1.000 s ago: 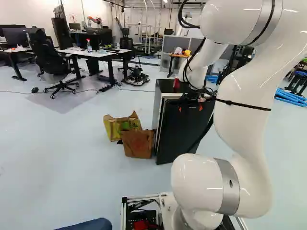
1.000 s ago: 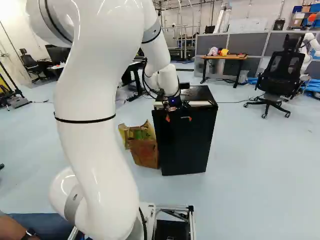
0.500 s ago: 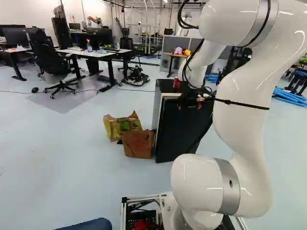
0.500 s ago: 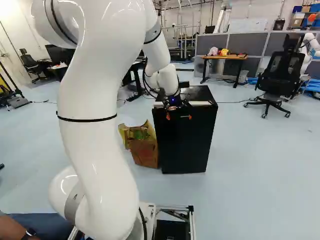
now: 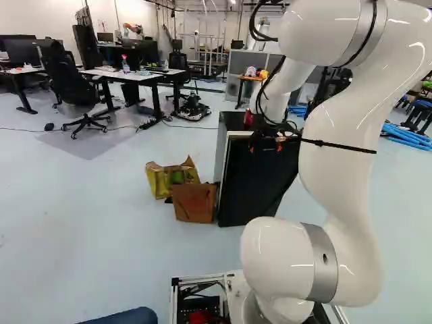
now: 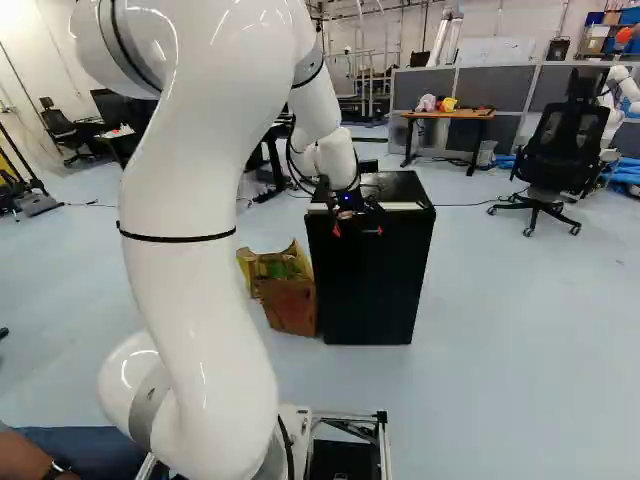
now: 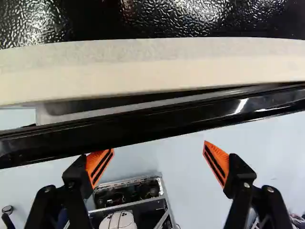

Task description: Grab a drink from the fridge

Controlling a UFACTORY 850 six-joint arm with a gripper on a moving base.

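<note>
1. We see a yellow-green bag [image 5: 160, 181] on the floor, with a brown bag [image 5: 194, 204] just in front of it.
2. At the left of the left base view, we have a black office chair [image 5: 67, 82] near a white-topped table [image 5: 128, 75] that carries a bottle [image 5: 125, 67].
3. Beyond that chair, we spot a dark monitor [image 5: 21, 51].
4. In the right base view, we find a wooden-topped table [image 6: 465, 114] bearing a pink item [image 6: 427, 103] and a yellow one [image 6: 447, 104], before grey partitions [image 6: 505, 88].
5. Toward that view's right, we see another black chair [image 6: 572, 140], and another robot [image 6: 618, 88] beyond it.
6. We also notice blue tubes [image 5: 407, 136] lying at the right of the left base view.
</note>
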